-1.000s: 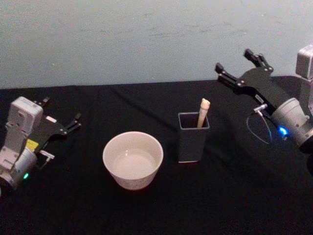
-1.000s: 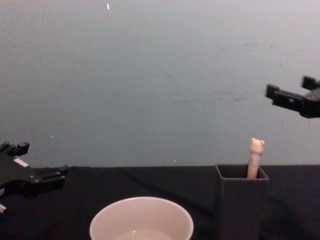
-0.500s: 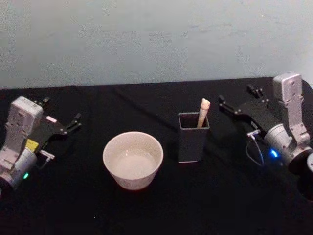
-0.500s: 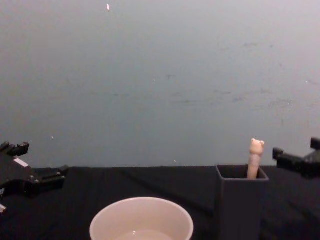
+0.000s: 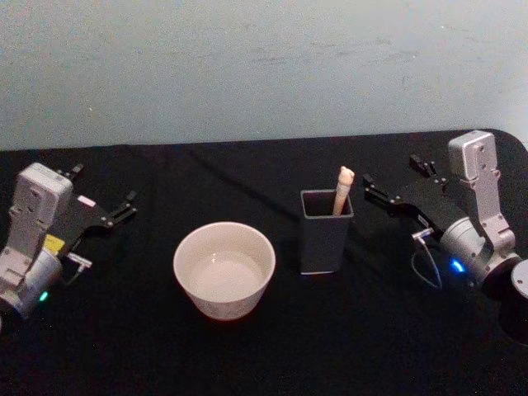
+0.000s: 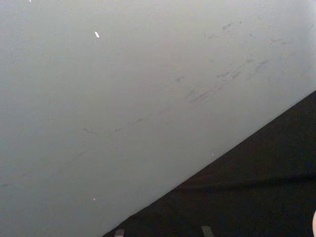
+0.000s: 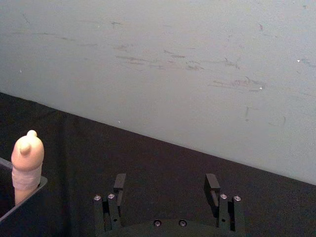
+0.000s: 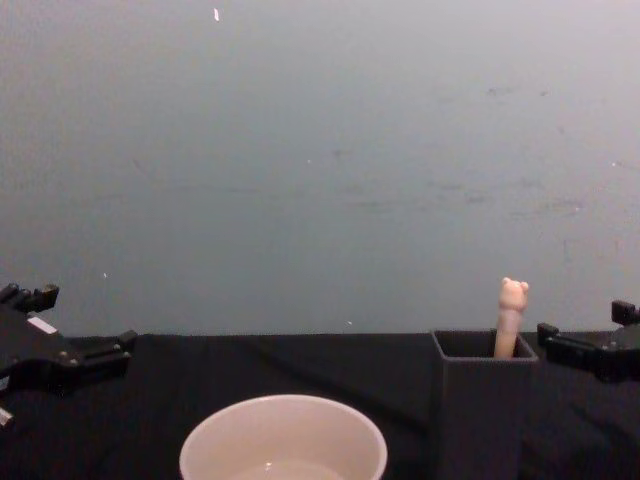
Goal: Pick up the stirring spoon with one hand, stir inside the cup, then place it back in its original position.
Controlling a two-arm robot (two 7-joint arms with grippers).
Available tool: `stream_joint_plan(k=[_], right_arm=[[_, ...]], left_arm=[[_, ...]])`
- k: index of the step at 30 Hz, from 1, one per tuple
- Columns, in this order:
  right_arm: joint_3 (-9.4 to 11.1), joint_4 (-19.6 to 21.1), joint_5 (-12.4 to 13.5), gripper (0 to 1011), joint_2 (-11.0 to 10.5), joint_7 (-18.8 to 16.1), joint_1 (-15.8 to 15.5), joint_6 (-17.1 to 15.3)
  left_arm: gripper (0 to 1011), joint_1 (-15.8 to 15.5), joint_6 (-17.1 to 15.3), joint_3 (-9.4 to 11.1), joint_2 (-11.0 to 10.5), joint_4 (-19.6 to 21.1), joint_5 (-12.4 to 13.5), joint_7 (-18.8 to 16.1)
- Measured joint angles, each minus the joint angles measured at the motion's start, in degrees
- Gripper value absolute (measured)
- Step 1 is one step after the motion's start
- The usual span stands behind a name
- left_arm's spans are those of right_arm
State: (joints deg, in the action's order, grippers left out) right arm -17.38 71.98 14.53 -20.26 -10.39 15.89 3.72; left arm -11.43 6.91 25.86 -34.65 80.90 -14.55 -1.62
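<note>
Spoon point(image 5: 342, 188) stands upright in the dark holder point(image 5: 325, 233), beside the cup point(image 5: 223, 269). Right gripper point(image 5: 392, 186), jaws wide and empty, should centre on the bear knob, then lift straight. Left gripper point(image 5: 106, 200) rests open, idle.

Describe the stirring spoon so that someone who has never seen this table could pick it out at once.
On the black table, right of the wide cream cup, stands a dark grey square holder. The stirring spoon leans in its back right corner, with a beige handle poking above the rim. A small bear-head knob on top sets it apart.
</note>
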Motion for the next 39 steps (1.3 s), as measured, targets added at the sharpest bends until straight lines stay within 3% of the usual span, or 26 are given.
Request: stream_joint_plan(k=[39], right_arm=[[0.0,0.2,0.2,1002,-0.1,0.1,-0.1,0.1]], left_arm=[[1001,0.0,0.0,0.0,0.0,0.0,0.0,0.0]])
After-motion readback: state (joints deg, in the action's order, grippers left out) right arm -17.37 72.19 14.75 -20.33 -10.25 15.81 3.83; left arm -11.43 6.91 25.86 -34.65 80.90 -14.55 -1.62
